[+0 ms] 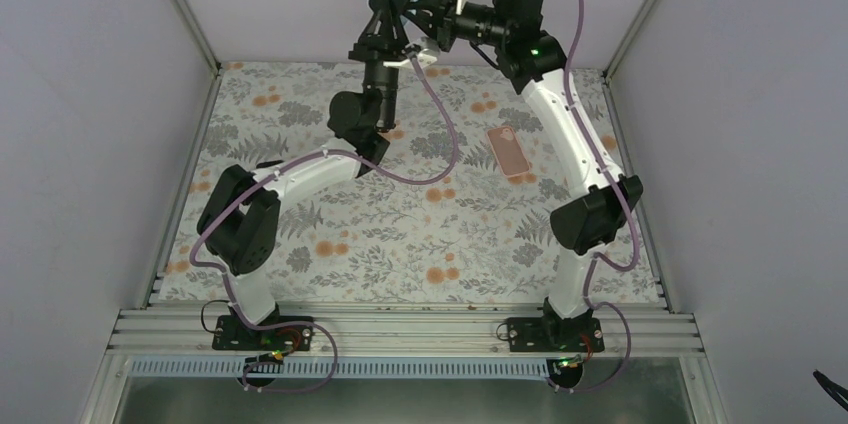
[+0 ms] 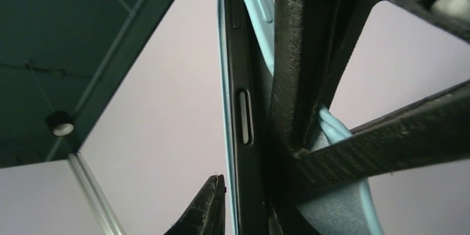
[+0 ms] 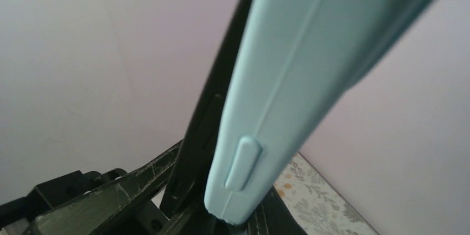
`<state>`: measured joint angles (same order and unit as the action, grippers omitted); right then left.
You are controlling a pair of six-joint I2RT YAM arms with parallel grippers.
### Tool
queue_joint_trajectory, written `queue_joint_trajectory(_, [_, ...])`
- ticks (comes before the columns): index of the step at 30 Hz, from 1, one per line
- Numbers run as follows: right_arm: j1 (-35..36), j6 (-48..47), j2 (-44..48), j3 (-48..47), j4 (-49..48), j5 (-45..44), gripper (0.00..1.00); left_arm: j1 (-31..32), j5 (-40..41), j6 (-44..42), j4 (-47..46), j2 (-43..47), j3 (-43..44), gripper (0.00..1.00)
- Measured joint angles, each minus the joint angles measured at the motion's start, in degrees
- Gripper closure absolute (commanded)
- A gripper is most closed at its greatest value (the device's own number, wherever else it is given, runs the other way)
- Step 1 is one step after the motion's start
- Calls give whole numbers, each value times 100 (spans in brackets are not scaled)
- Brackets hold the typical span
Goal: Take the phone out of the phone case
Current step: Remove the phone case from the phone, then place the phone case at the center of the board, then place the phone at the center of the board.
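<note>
The left tool (image 1: 390,9) is clamped on the phone (image 2: 242,107) and holds it upright, high above the surface (image 1: 400,234), with one finger (image 2: 208,210) against its face. The pale blue phone case (image 3: 277,80) is on the phone, its side wall pulled away from the bare black edge. The right tool (image 1: 428,12) meets the case from the right and its fingers (image 3: 111,202) grip the lower end. A pink slab (image 1: 508,151) lies flat on the surface, well apart.
</note>
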<state>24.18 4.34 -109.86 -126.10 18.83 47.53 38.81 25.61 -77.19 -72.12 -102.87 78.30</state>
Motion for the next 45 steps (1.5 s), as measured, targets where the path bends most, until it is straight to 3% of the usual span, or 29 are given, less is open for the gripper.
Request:
queue_joint_trajectory(3, [-33,-157,136,197,105,-13,97,57,-4,197,142,20,-92,97])
queue_joint_trajectory(8, [-127,-282,426,649,221,-221,97,140,28,651,667,343,-382,98])
queue_joint_trajectory(16, [-120,-1019,651,874,977,-772,97,155,-251,1377,2865,1333,-778,98])
queue_joint_trajectory(18, [-177,-1360,651,857,1467,-1427,97,98,-76,1443,3254,1676,-988,98])
queue_joint_trajectory(24, [-1609,-2232,568,1263,2081,-3239,97,-254,352,1495,3753,3246,-2164,98])
queue_joint_trajectory(28, [-2203,-2601,693,2024,2319,-3560,97,-236,428,1202,3700,3794,-3209,98])
queue_joint_trajectory(36, [-3235,-3458,905,3244,3322,-3012,97,-4,461,507,4229,3630,-4942,98])
queue_joint_trajectory(45, [-4594,-4194,1038,5182,4004,-2909,96,533,516,437,4295,2590,-5298,98])
